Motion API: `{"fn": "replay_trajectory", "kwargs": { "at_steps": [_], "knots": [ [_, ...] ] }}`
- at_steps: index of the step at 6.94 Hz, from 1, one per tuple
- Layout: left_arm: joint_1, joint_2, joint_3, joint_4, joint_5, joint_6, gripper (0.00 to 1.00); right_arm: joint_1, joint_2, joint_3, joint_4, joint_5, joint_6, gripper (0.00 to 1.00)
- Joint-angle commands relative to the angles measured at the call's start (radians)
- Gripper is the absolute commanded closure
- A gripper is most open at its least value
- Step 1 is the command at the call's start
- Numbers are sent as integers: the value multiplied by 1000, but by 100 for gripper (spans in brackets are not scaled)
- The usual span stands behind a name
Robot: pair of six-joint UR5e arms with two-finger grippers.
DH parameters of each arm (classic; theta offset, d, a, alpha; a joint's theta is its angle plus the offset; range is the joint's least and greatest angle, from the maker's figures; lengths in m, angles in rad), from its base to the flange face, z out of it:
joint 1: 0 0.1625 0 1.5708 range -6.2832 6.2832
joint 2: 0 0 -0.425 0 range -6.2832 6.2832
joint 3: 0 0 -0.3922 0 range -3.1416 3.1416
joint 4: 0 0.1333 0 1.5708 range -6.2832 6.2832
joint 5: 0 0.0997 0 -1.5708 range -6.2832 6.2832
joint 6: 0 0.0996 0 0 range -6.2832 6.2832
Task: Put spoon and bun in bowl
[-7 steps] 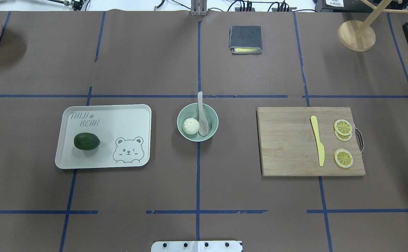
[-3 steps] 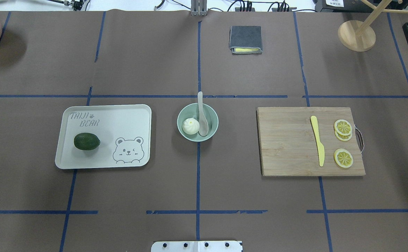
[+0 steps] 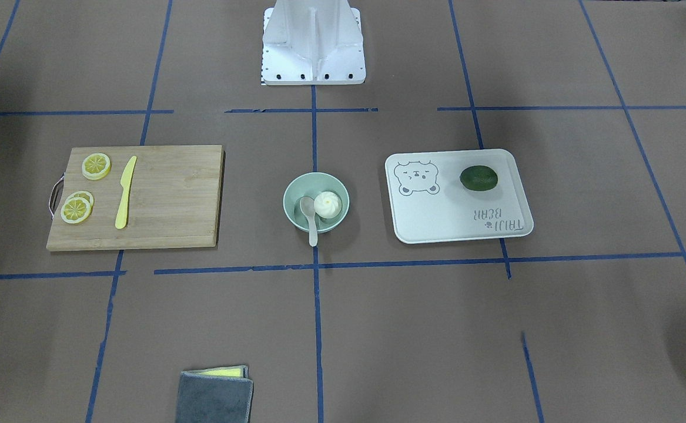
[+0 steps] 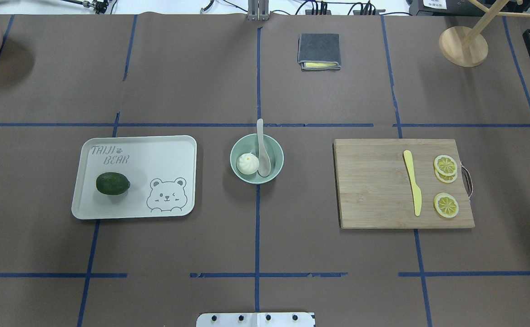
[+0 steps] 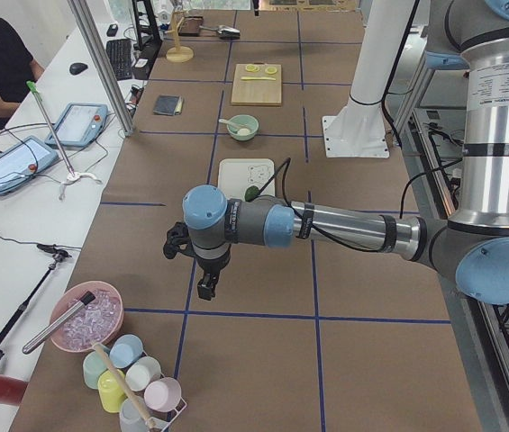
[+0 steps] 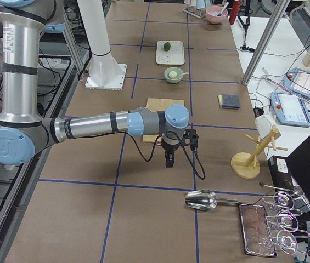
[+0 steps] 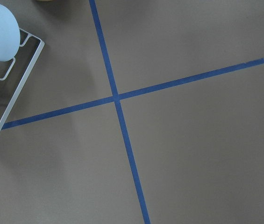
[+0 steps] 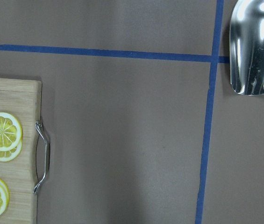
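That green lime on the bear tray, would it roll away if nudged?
Probably. The lime is a smooth oval lying free on the flat tray, so it would likely roll. The tray's raised rim might stop it. Its rounded skin may be slippery to pinch.

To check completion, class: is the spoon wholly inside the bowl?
No, partly: the spoon has its scoop in the bowl beside the bun; its handle overhangs the rim.
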Motion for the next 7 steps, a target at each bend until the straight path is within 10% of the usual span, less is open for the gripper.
{"fn": "replay_trajectory", "kwargs": {
  "at_steps": [1,7],
  "knots": [
    [0,0,24,1,6,-52,0,-4,0,-1,2,1,11,0],
    [1,-12,30,1,6,-147,0,-7,0,1,5,1,9,0]
  ]
}}
